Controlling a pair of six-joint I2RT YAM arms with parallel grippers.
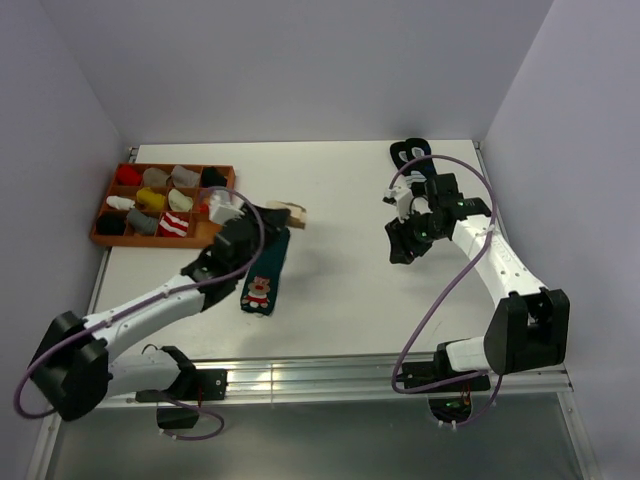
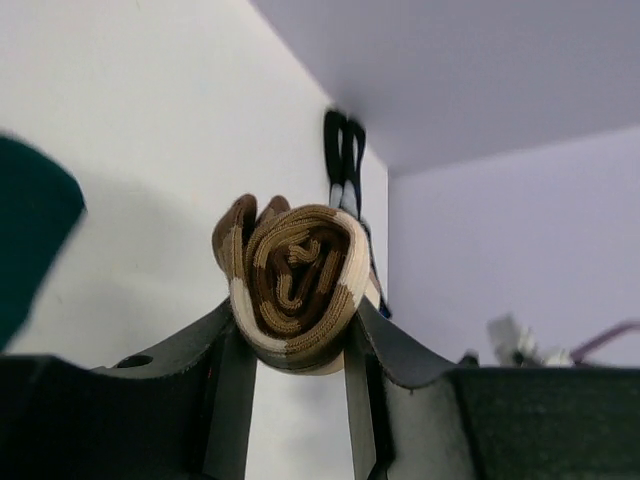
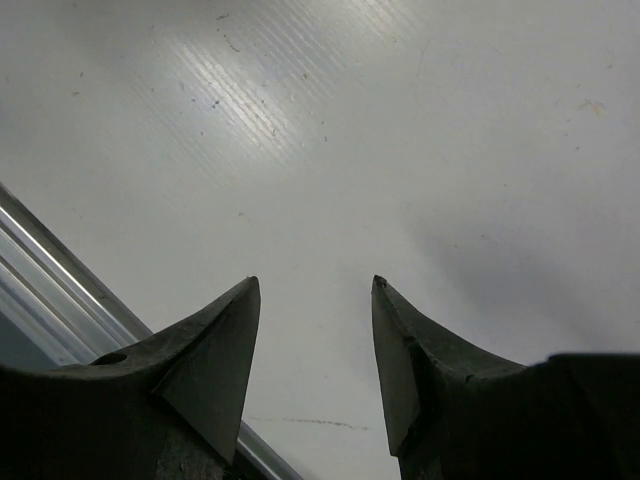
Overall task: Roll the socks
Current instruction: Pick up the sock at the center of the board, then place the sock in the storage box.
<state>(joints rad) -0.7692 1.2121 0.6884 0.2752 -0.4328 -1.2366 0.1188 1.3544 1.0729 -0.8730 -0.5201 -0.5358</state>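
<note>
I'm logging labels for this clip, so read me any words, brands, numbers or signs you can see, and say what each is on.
None can be read.
The dark green sock carries only a bear picture.
The pale marks on the black socks are too small to read.

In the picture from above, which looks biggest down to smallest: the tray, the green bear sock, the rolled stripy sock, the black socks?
1. tray
2. green bear sock
3. black socks, partly hidden
4. rolled stripy sock
</note>
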